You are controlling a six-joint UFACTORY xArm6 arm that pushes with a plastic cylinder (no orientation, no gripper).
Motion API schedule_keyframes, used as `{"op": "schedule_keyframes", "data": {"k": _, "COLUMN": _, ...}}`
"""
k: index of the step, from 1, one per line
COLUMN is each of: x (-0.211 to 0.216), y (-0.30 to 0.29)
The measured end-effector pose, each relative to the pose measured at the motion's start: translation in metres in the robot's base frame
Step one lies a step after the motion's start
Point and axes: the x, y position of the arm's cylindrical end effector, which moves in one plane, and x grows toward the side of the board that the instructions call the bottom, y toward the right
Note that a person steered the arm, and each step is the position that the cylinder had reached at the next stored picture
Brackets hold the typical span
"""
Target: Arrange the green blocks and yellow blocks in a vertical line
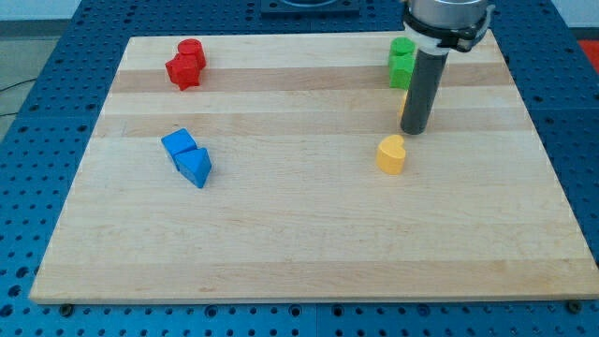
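Yellow heart block [391,154]: nearest the camera, at 7 o'clock from my tip [416,129].
Second yellow block [403,101]: mostly hidden behind the rod, shape unclear.
Green blocks [402,63]: stacked at 12 o'clock.
Fingers: none, only a rod.
Risk: a glancing push spins the heart off line.

two green blocks [402,62] stacked top right, yellow heart-shaped block [391,154] below, another yellow block [403,101] between, mostly hidden

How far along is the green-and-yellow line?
Done: two green blocks stacked in line at the view's top right. In hand: my tip sits beside a yellow block that the rod mostly hides, just below the greens. Left: the yellow heart block sits lower, slightly left of line.
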Motion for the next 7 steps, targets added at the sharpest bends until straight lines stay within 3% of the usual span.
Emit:
{"op": "schedule_keyframes", "data": {"k": 1, "x": 0.0, "y": 0.027}}
{"op": "schedule_keyframes", "data": {"k": 3, "x": -0.039, "y": 0.021}}
{"op": "schedule_keyframes", "data": {"k": 4, "x": -0.01, "y": 0.025}}
{"op": "schedule_keyframes", "data": {"k": 5, "x": 0.076, "y": 0.004}}
{"op": "schedule_keyframes", "data": {"k": 7, "x": 0.089, "y": -0.008}}
